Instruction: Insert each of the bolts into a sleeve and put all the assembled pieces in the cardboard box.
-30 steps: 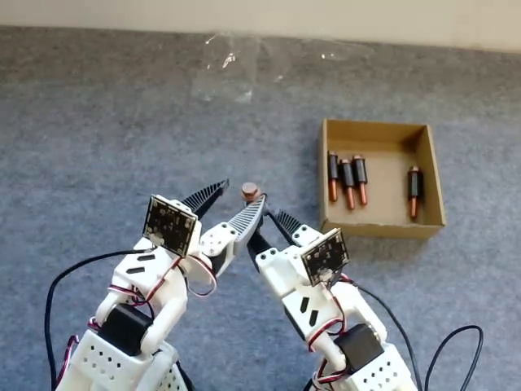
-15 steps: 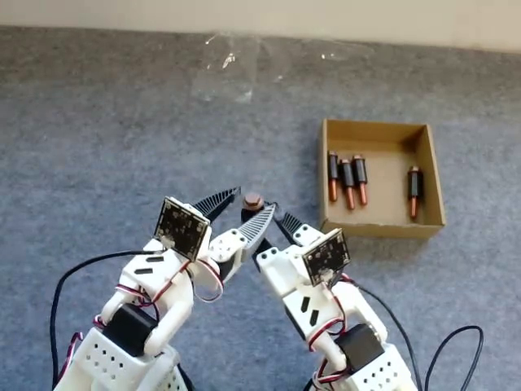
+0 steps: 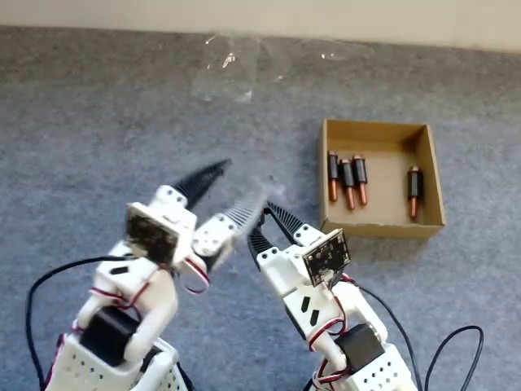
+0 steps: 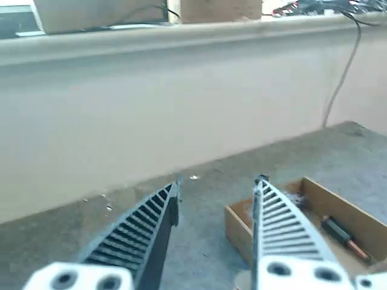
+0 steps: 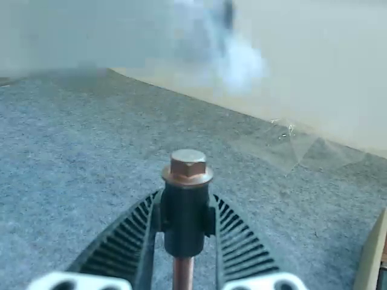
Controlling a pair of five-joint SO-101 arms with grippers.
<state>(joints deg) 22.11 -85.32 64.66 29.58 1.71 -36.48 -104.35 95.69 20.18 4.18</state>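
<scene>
Right end effector (image 5: pixel 185 202) pinches upright copper bolt in black sleeve (image 5: pixel 184 229) over grey carpeted tabletop (image 3: pixel 98 122). Left end effector (image 4: pixel 217 182) spread, just beside. Four assembled pieces (image 3: pixel 348 179) lie in brown cardboard box (image 3: pixel 374 128).

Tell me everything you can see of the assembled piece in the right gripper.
The assembled piece stands upright, clamped in the right gripper. A copper-coloured hexagonal bolt head with a round flange sits on top of a smooth black sleeve; a thin copper shank comes out below. The ribbed black fingers press the sleeve from both sides. The grey table shows behind it.
</scene>
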